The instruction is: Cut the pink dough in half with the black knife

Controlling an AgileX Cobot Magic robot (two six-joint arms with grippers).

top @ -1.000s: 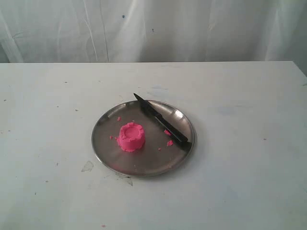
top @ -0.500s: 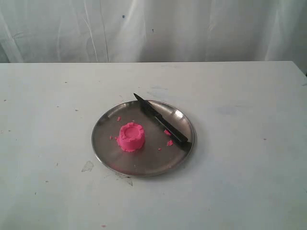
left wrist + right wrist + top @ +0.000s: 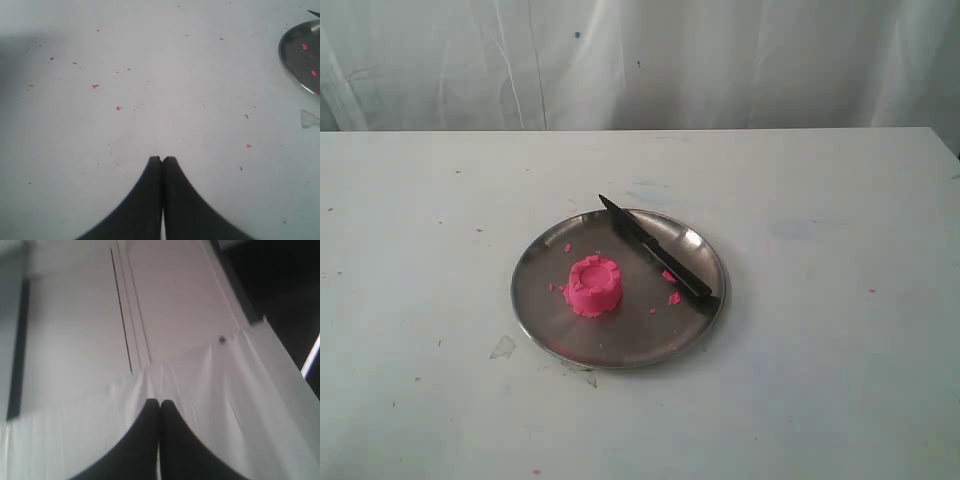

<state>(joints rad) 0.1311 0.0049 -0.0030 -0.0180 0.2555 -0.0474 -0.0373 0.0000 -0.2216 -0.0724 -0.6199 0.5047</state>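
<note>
The task is at its very start, as far as one can judge. The pink dough (image 3: 594, 286) stands as one whole round mound with a crimped rim, a little left of the middle of the steel plate (image 3: 630, 338), and no cut is seen in it. The black knife (image 3: 655, 255) lies untouched on the right part of the same plate, near the dough but apart from it, its tip passing over the far rim and its handle near the right rim. A few pink crumbs (image 3: 673, 298) lie between them. Neither arm appears in the exterior view. The left gripper (image 3: 161, 159) has its fingers pressed together with nothing between them, above the white table (image 3: 150, 75) beside the plate. The right gripper (image 3: 159, 401) is also closed and empty, facing a white curtain (image 3: 210, 390). Taking the knife, bringing it over the mound and cutting are all left to do.
</note>
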